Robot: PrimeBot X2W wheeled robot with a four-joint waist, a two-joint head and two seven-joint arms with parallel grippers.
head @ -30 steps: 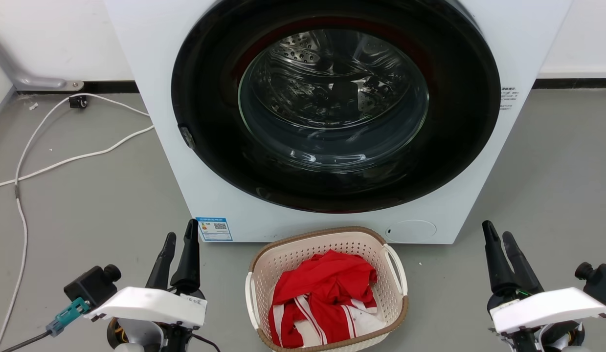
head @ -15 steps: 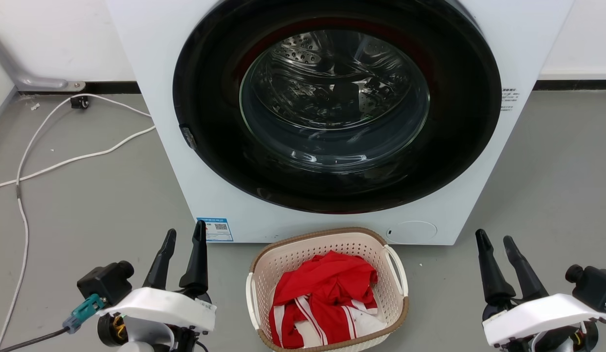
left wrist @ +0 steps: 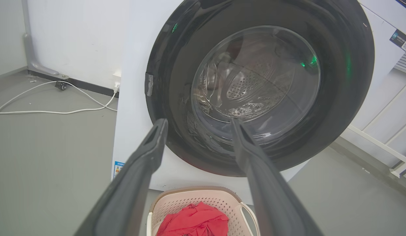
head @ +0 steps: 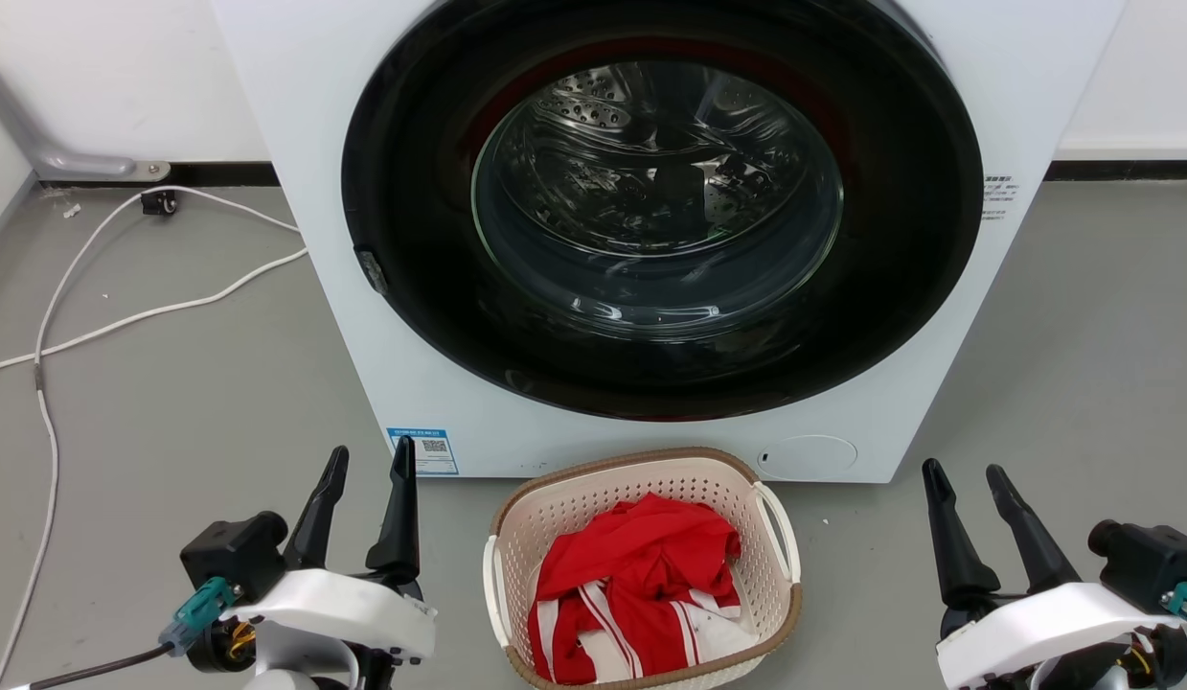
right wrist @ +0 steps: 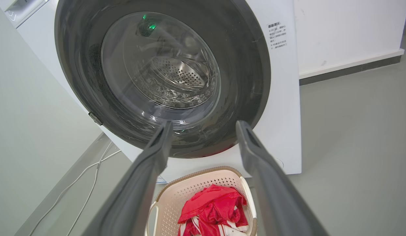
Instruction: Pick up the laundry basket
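The laundry basket, cream-white and perforated with a brown rim and white side handles, stands on the grey floor right in front of the washing machine, holding red and white cloth. In the wrist views the laundry basket lies low between the fingers. My left gripper hovers open to the basket's left, apart from it. Off to the basket's right my right gripper is open too, with nothing held.
A white washing machine with a large dark round door, shut, stands just behind the basket. White cables trail over the floor at the left. Grey floor lies on both sides of the machine.
Both grippers have drifted slightly inward toward the basket. The basket has not moved.
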